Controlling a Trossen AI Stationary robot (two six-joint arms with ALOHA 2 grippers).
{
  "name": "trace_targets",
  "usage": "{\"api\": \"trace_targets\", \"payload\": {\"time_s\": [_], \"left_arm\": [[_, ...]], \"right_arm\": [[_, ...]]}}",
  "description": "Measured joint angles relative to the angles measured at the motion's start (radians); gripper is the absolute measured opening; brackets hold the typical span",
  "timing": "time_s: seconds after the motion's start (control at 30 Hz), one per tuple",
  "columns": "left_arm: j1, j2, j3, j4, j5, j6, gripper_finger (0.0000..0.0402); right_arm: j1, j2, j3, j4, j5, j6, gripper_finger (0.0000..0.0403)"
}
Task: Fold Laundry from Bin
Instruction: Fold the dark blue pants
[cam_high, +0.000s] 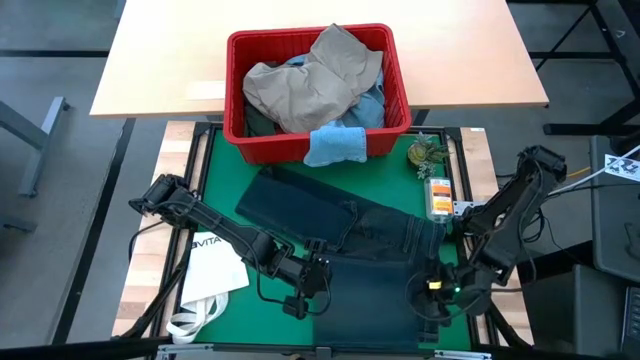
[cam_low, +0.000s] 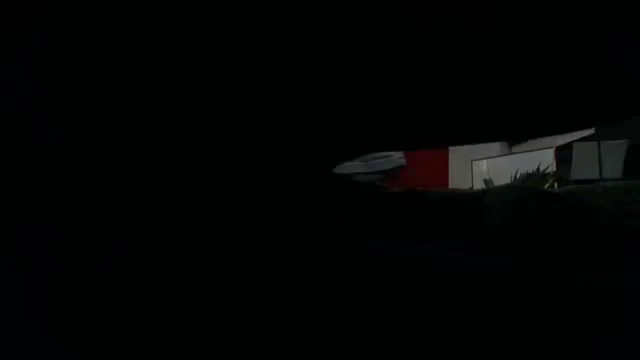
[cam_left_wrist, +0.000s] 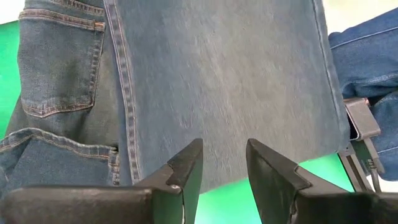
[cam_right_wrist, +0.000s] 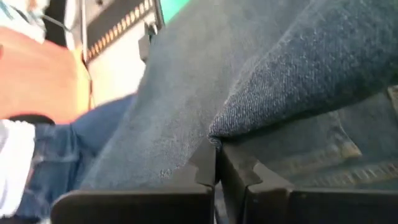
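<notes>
Red bin (cam_high: 236, 120) heaped with laundry (cam_high: 315, 78)

jeans (cam_left_wrist: 217, 81): dark denim, twill weave, matt | bin (cam_high: 236, 100): red plastic, smooth | mat (cam_high: 225, 170): green, matt | table (cam_high: 170, 60): pale wood, smooth

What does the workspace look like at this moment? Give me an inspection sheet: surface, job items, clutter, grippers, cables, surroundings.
Surface: green mat on the table, largely covered by denim.
Job's things: dark jeans spread on the mat; red bin at the far edge, heaped with a tan garment; light blue cloth draped over its near rim.
Clutter: white tote bag near the left arm; small green plant-like item and an orange-labelled item beside the bin.
Grippers: left gripper open, at the jeans' edge; right gripper shut on a denim fold.
Cables: black cable looping by the left arm.
Surroundings: light wooden tabletop behind the bin.
</notes>
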Motion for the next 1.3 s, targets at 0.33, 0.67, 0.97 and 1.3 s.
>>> {"api": "trace_targets", "payload": {"time_s": [0.33, 0.67, 0.97, 1.3], "left_arm": [[0.000, 0.000, 0.000, 0.000, 0.000, 0.000, 0.0118], [0.000, -0.001, -0.025, 0.071, -0.040, 0.000, 0.0118], [0.002, -0.001, -0.184, 0.460, -0.040, 0.011, 0.0118], [0.005, 0.000, -0.453, 0.896, -0.048, 0.011, 0.0118]], "right_arm": [[0.000, -0.037, 0.031, -0.233, -0.269, 0.000, 0.0007], [0.000, -0.035, 0.031, -0.350, -0.350, 0.003, 0.0011], [-0.001, -0.034, 0.031, -0.347, -0.302, 0.005, 0.0011], [-0.001, -0.034, 0.031, -0.346, -0.298, 0.007, 0.0013]]}}
